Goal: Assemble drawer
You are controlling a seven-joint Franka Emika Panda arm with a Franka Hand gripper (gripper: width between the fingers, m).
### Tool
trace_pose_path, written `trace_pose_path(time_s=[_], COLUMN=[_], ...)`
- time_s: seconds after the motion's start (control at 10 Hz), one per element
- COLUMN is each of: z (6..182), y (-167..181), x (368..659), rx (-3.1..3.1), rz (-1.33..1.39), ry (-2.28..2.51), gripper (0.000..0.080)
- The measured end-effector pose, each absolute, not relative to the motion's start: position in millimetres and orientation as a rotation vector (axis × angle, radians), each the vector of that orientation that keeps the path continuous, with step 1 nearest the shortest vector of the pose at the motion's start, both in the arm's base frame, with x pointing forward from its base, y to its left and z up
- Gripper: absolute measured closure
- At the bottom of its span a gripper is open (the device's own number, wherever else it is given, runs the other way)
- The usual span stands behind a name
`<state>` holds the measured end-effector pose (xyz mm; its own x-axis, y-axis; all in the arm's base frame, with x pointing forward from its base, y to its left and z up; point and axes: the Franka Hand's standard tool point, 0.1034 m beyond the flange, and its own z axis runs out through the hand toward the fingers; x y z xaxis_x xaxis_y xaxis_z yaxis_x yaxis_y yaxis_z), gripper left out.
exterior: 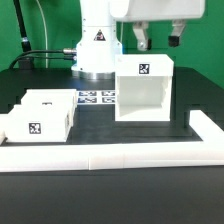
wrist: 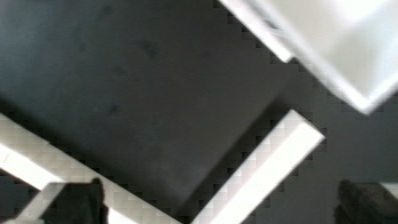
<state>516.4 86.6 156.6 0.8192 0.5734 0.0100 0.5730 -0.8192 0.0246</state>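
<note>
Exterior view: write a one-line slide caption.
Open fingers hover near the white drawer housing, with the trays lying at the exterior view's left.

One camera off the arm, one on its wrist.

The exterior view looks from slightly above, over the long low white border wall (exterior: 110,155), across the matte black table (exterior: 95,125) toward the arm's round white base (exterior: 97,45), at middle range. The wrist view, very close and blurred, looks down past dark fingertips (wrist: 71,200) at the same tabletop and slanted white edges (wrist: 285,150) that cannot be identified.
</note>
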Motion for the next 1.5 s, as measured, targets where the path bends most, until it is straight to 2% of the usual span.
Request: trace_pose_path(time_s=[0.5, 0.8, 1.0, 1.5], z=[157.9, 163.4, 155.2, 152.6], y=[87.8, 96.6, 106.3, 106.7], x=[514.9, 471.2, 447.9, 442.2], rx=[3.026, 3.097, 3.108, 3.124], rz=[0.053, 0.076, 0.036, 0.025], ry=[0.804, 0.303, 0.162, 0.128], gripper=[0.015, 0.015, 0.015, 0.015])
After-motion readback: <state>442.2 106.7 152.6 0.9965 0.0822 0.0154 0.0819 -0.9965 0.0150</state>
